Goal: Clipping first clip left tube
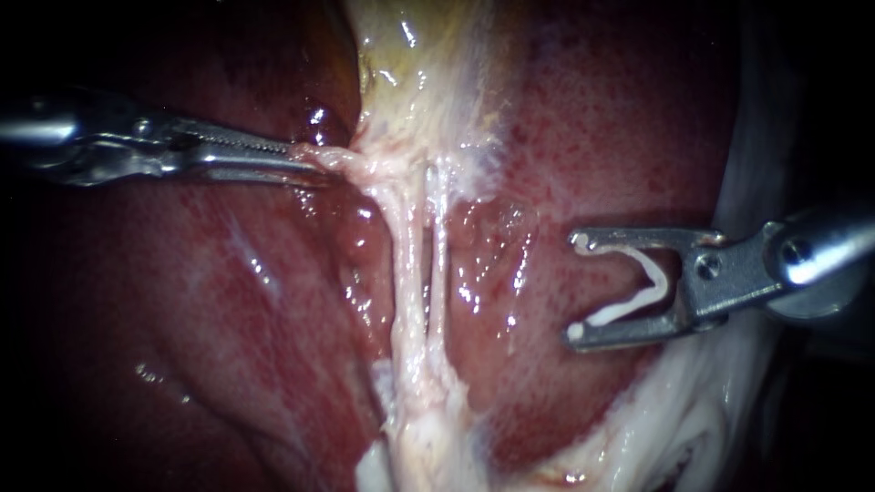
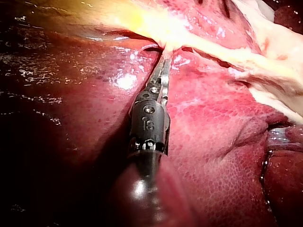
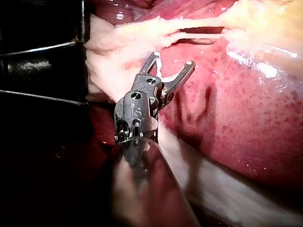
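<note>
Two tubes (image 1: 407, 264); left instrument (image 1: 305, 164) grips tissue (image 1: 365, 166), right instrument (image 1: 577, 287) one clip (image 1: 629, 308).

L instrument (image 1: 310, 162) comes in from view's left, shaft near level, slim jaws clamped together on a tag of pale tissue (image 1: 351, 162). In L wrist view (image 2: 164, 61) jaws lie straight ahead of wrist, no bend. R instrument (image 1: 576, 287) enters from right, tilted slightly up toward its shaft, jaws spread wide w/ a white clip (image 1: 629, 310) seated btwn them, touching both. R wrist view (image 3: 173, 59): same wide fork
</note>
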Robot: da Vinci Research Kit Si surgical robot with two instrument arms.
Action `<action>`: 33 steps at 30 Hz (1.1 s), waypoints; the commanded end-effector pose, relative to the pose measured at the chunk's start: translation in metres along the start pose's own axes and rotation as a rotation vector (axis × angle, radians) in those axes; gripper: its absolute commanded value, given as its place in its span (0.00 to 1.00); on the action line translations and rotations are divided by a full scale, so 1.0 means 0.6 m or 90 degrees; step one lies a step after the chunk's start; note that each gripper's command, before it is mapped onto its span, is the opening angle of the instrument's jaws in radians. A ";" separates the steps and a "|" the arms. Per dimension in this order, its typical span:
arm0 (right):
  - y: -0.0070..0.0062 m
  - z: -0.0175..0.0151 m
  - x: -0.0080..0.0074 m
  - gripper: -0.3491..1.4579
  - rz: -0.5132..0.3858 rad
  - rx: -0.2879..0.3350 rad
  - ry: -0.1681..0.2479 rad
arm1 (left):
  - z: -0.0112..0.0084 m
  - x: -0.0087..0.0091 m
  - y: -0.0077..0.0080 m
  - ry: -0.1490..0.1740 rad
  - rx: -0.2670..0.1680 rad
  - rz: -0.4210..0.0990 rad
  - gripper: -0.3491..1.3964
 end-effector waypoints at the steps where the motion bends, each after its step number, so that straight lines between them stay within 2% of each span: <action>1: 0.0000 0.0000 -0.0001 0.47 0.000 0.000 0.000 | -0.0005 0.0003 0.0000 0.000 -0.002 -0.001 0.00; 3: 0.0000 0.0000 -0.0001 0.47 0.000 0.000 0.000 | -0.0022 0.0016 -0.0002 0.000 -0.008 -0.003 0.00; 5: 0.0000 0.0000 -0.0001 0.47 0.000 0.000 0.000 | -0.0045 0.0033 -0.0006 0.000 -0.004 -0.006 0.00; 7: 0.0000 0.0000 -0.0001 0.47 0.000 0.001 0.001 | -0.0077 0.0055 -0.0013 0.010 0.004 -0.015 0.00; 9: 0.0000 0.0001 0.0000 0.47 0.001 0.001 0.001 | -0.0109 0.0075 -0.0017 0.024 0.013 -0.010 0.00; 13: 0.0002 0.0007 0.0004 0.46 0.001 0.016 0.005 | -0.0144 0.0095 -0.0017 0.032 0.022 -0.006 0.00; 16: 0.0002 0.0025 0.0011 0.46 0.005 0.042 0.012 | -0.0144 0.0094 -0.0014 0.032 0.023 -0.006 0.00; 20: -0.0007 0.0063 0.0017 0.46 0.042 0.063 0.027 | -0.0138 0.0093 -0.0012 0.032 0.025 -0.006 0.00; 27: -0.0023 0.0158 0.0022 0.46 0.105 0.098 0.087 | -0.0135 0.0094 -0.0011 0.032 0.026 -0.006 0.00; 33: -0.0016 0.0225 0.0028 0.46 0.153 0.122 0.130 | -0.0129 0.0093 -0.0009 0.032 0.030 -0.006 0.00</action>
